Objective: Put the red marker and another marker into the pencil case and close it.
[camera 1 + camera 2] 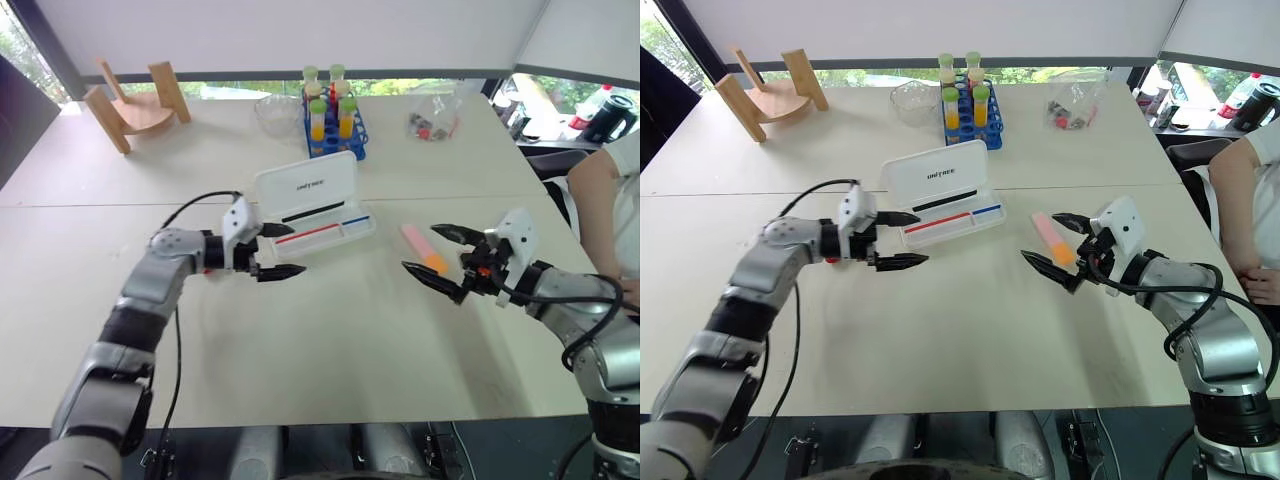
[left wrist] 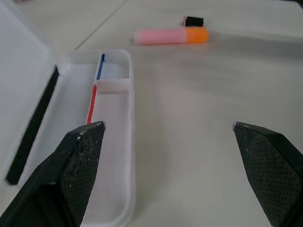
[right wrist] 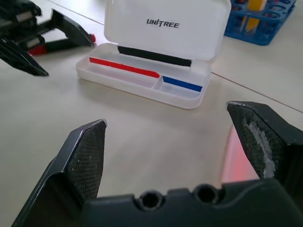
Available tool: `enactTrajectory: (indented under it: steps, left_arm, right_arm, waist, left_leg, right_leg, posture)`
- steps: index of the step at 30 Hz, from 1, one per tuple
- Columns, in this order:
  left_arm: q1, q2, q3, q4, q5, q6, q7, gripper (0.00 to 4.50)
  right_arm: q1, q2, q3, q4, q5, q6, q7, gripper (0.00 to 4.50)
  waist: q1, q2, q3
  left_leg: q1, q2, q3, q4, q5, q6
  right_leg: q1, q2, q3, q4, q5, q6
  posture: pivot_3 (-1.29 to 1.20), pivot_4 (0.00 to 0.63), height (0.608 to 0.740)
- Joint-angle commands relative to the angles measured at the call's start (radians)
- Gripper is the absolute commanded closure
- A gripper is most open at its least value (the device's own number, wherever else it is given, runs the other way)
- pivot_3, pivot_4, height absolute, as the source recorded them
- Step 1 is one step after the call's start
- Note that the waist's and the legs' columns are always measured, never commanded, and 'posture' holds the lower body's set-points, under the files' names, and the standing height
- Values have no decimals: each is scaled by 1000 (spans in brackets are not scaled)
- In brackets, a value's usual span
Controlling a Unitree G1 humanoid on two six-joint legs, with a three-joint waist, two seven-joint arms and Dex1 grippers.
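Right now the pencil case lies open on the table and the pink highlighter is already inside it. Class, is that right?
Not quite. The pencil case does lie open, but the pink highlighter lies on the table beside it, as the left eye view shows.

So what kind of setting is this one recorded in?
Probably an office or lab meeting room: wide pale tables pushed together, a window strip below roller blinds, and a blue plastic rack of test tubes.
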Motion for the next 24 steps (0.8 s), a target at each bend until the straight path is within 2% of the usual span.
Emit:
enactTrajectory:
  steps: [1, 9, 14, 18, 24]
  left_arm:
    - [-78, -31, -9, 169, 63, -114, -38, 60]
    - [-132, -87, -24, 399, 171, -213, -55, 60]
    - [-111, -89, -8, 417, 189, -196, -52, 2423]
    - [-41, -49, -5, 276, 161, -132, -125, 4413]
    - [181, 99, -12, -164, 74, 34, -249, 4413]
  right_arm:
    - [23, 7, -42, -82, 31, 15, -31, 0]
    - [51, 17, -50, -114, 32, 24, -77, 0]
    - [31, 11, -43, -101, 34, 24, -80, 0]
    - [14, 5, -38, -85, 33, 23, -72, 0]
    - [-4, -5, -34, -65, 34, 23, -50, 0]
  waist:
    - [-1, 0, 0]
    - [1, -1, 1]
    - [-5, 0, 1]
    - [-6, 0, 1]
    - [-19, 1, 1]
  left_leg:
    - [0, 0, 0, 0, 0, 0]
    - [0, 0, 0, 2, 0, 0]
    - [1, 0, -1, 2, 0, 1]
    - [1, 0, -1, 1, 0, 1]
    - [1, 1, -1, 0, 0, 0]
  right_leg:
    - [0, 0, 0, 0, 0, 0]
    - [0, 0, 0, 2, 0, 0]
    - [1, 0, 0, 4, 0, 1]
    - [0, 1, 0, 4, 0, 1]
    - [0, 0, 1, 4, -1, 0]
  posture:
    - [0, 150, 740]
    - [0, 150, 740]
    - [0, 150, 740]
    - [0, 150, 740]
    - [0, 150, 740]
